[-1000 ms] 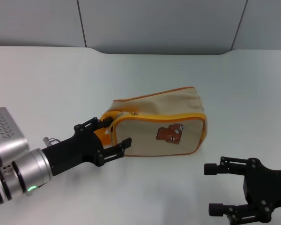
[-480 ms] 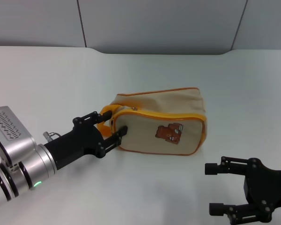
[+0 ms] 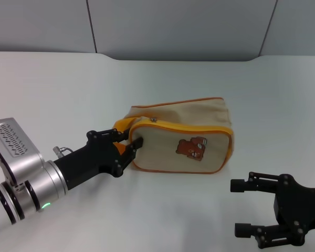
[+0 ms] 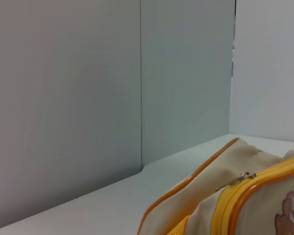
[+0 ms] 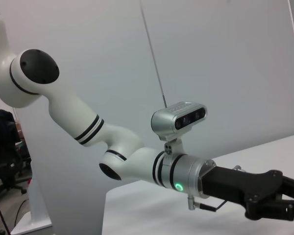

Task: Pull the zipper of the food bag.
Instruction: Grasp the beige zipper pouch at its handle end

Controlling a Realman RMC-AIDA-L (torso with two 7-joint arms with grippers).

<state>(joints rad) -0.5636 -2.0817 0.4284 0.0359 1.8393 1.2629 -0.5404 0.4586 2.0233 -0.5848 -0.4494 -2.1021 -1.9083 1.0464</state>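
Observation:
The beige food bag (image 3: 181, 137) lies on the white table (image 3: 68, 89), with its brown bear patch (image 3: 190, 148) facing me. The yellow-orange zipper (image 3: 189, 127) edges the front panel, and its silver pull tab (image 3: 154, 119) sits near the bag's left end. My left gripper (image 3: 130, 140) is at that left end, its fingers closed on the yellow-orange loop strap (image 3: 123, 125). The left wrist view shows the bag (image 4: 206, 191), the zipper (image 4: 224, 208) and the pull tab (image 4: 245, 175) close up. My right gripper (image 3: 238, 207) is open and empty at the front right, apart from the bag.
A grey wall (image 3: 173, 26) runs behind the table's far edge. The right wrist view shows my left arm (image 5: 137, 164) stretched over the table.
My left gripper's fingers have narrowed from wide open onto the strap at the bag's left end. The bag has turned and shifted slightly right. The right gripper has barely moved.

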